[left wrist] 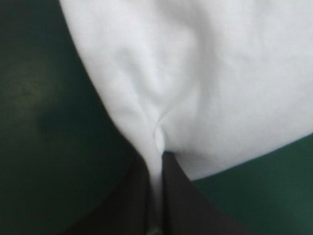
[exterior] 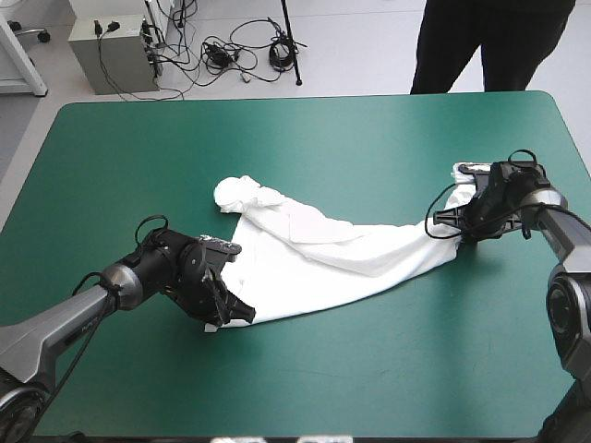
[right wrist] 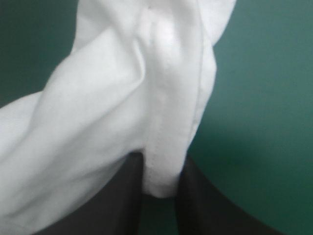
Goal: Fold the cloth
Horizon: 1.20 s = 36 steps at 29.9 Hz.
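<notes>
Though invisible overhead, T-shirt (right wrist: 98, 112) hem stitching within right claw (right wrist: 160, 172).

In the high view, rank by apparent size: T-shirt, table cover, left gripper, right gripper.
Largest: teal-green table cover.
Next: T-shirt.
Smallest: left gripper and right gripper, which look about alike, so I won't rank them.

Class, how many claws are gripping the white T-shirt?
1. The left claw pinches the T-shirt at its near left corner; the right claw is still closing on its end by the table's right edge.

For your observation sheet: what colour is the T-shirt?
The T-shirt is plain white; the high view shows it best.
</notes>
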Motion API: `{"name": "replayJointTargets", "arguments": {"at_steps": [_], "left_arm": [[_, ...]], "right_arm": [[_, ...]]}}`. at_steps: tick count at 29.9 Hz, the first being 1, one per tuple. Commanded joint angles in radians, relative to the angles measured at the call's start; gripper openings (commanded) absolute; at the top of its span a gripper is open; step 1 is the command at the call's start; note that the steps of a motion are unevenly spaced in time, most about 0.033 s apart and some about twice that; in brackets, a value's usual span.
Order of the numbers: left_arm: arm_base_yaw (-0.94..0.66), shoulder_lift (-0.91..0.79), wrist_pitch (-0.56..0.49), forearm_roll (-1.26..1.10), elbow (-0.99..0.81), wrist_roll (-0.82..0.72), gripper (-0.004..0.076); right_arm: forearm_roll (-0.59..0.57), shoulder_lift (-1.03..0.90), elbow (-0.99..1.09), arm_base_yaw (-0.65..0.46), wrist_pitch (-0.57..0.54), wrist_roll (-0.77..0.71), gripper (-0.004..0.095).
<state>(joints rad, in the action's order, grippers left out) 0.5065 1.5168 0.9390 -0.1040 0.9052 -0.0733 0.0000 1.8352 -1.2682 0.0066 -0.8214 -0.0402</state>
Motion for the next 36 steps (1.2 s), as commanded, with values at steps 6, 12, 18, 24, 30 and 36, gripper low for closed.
{"name": "replayJointTargets", "arguments": {"at_steps": [6, 12, 18, 24, 30, 36], "left_arm": [[0.011, -0.014, -0.029, -0.026, 0.011, -0.009, -0.0009], [0.011, -0.062, 0.010, 0.037, 0.075, -0.011, -0.0009], [0.011, -0.146, 0.080, 0.078, 0.210, -0.017, -0.0009], [0.011, -0.232, 0.149, 0.146, 0.343, -0.023, -0.0009], [0.011, -0.336, 0.173, 0.193, 0.496, -0.023, -0.0009], [0.011, -0.394, 0.171, 0.240, 0.735, -0.023, -0.0009]], "right_arm": [[0.012, 0.030, 0.005, -0.007, 0.080, 0.010, -0.0017], [0.017, -0.030, -0.038, -0.007, 0.022, 0.040, -0.0017], [0.036, -0.153, -0.127, -0.007, -0.042, 0.040, -0.0017], [0.036, -0.321, -0.218, -0.007, -0.074, 0.040, -0.0017], [0.050, -0.480, -0.413, -0.007, -0.053, 0.040, -0.0017], [0.066, -0.571, -0.645, -0.005, -0.058, 0.040, -0.0017]]}}
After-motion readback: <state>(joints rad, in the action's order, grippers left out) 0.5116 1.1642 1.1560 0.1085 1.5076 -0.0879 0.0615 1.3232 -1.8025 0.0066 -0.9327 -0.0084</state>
